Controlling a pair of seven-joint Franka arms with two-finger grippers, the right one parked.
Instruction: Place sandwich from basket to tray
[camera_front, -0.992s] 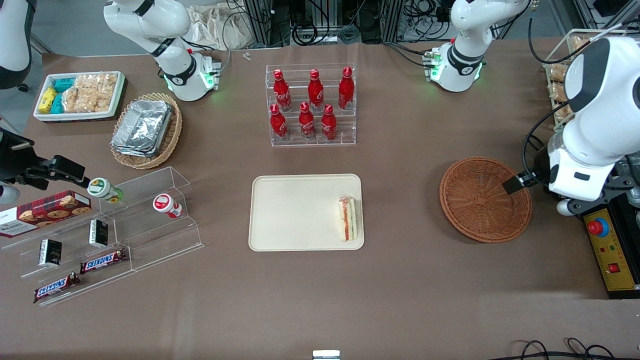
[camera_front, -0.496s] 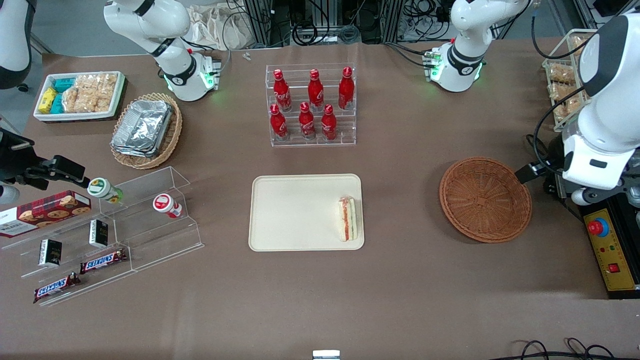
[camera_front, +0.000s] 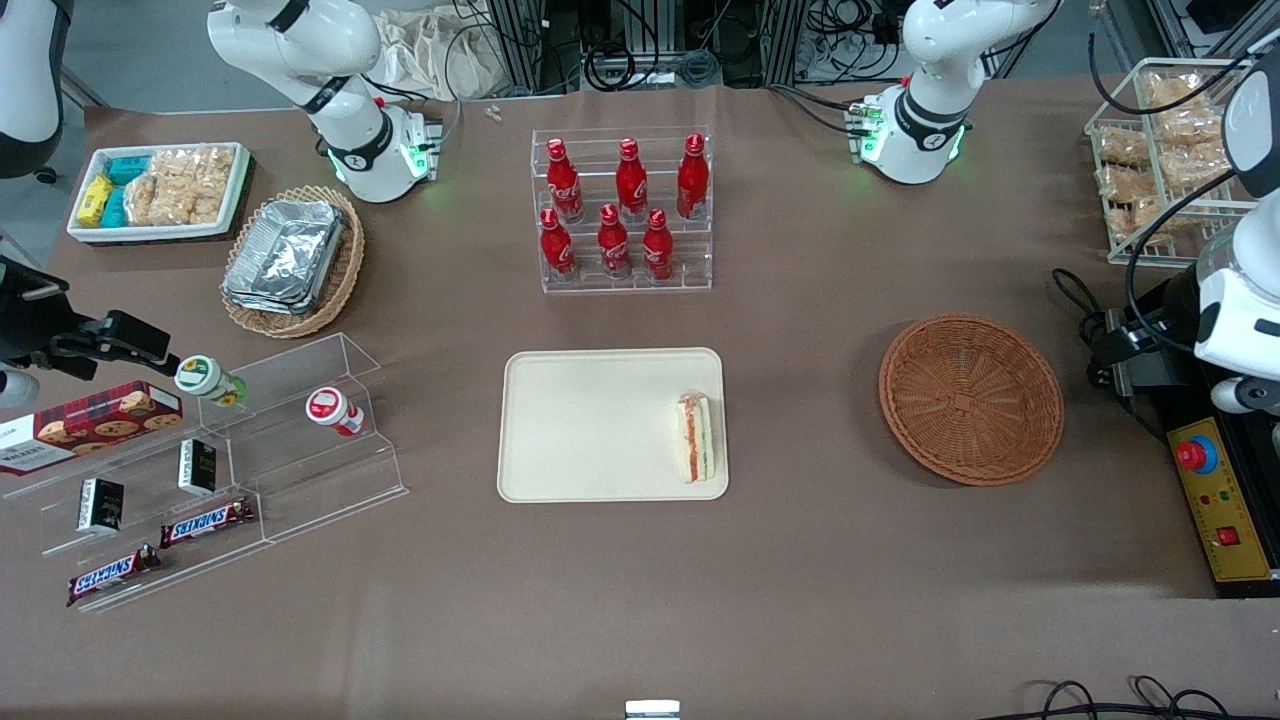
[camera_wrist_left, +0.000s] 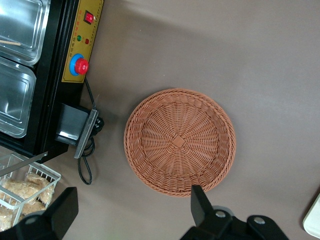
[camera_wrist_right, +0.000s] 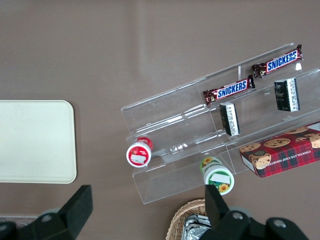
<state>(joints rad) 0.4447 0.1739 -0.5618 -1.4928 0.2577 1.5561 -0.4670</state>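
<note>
Covering the desk (camera_front: 820, 560), brown cloth, sandwich (camera_front: 696, 451) laid on tray (camera_front: 590, 425), basket (camera_front: 970, 398) beside it, hand (camera_wrist_left: 131, 209) raised above basket, fingers spread wide, nothing held

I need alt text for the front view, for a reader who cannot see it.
The sandwich lies on the cream tray at mid-table. The round woven basket sits empty toward the working arm's end, with the open pincer above the table near the basket.
</note>
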